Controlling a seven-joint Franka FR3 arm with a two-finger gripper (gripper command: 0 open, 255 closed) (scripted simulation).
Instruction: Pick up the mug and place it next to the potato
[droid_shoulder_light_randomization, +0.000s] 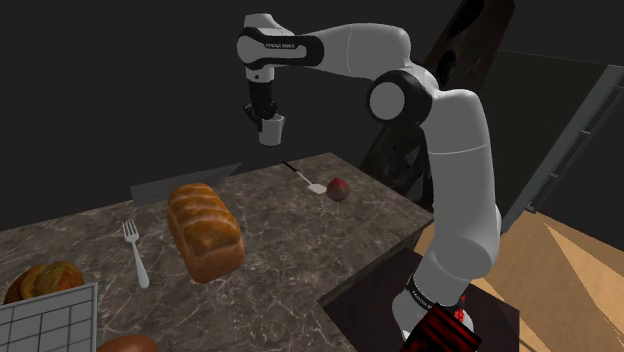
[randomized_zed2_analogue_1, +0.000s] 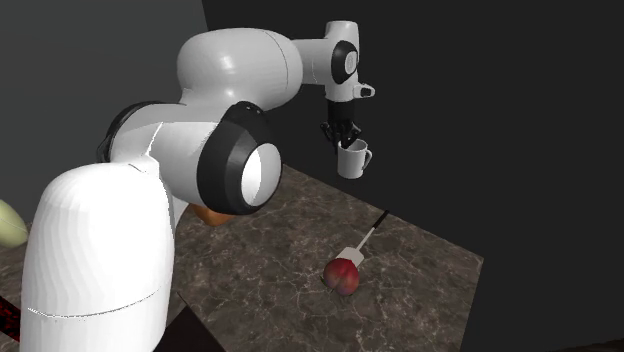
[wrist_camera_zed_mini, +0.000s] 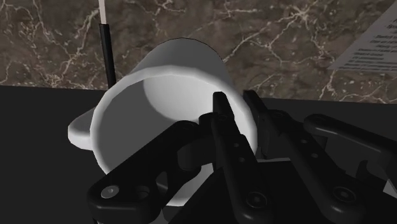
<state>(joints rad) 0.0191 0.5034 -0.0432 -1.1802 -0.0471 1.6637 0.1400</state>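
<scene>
In the tight-closed gripper (wrist_camera_zed_mini: 235, 105), held the white mug (wrist_camera_zed_mini: 168, 76) by its rim, high above the red fruit (droid_shoulder_light_randomization: 338, 189), toward the shoulder view's left.

Stock I count on the surface under me:

- Counter (droid_shoulder_light_randomization: 290, 250): dark stone with pale veins.
- Loaf of bread (droid_shoulder_light_randomization: 205, 232): brown crust, lying mid-counter.
- Fork (droid_shoulder_light_randomization: 134, 252): white, flat on the stone just beside the loaf, on the shoulder view's left, tines pointing far.
- Spatula (droid_shoulder_light_randomization: 316, 186): white blade and dark handle, lying at the far end of the counter, well apart from the loaf.
- Wire rack (droid_shoulder_light_randomization: 45, 318): white grid at the near left corner.
- Round orange-brown item (droid_shoulder_light_randomization: 45, 280): touching the rack's far edge; I cannot tell what it is.
- Sheet of paper (wrist_camera_zed_mini: 375, 41): printed, flat on the stone.
- Floor (droid_shoulder_light_randomization: 570, 280): wood, to the right of the counter.
</scene>
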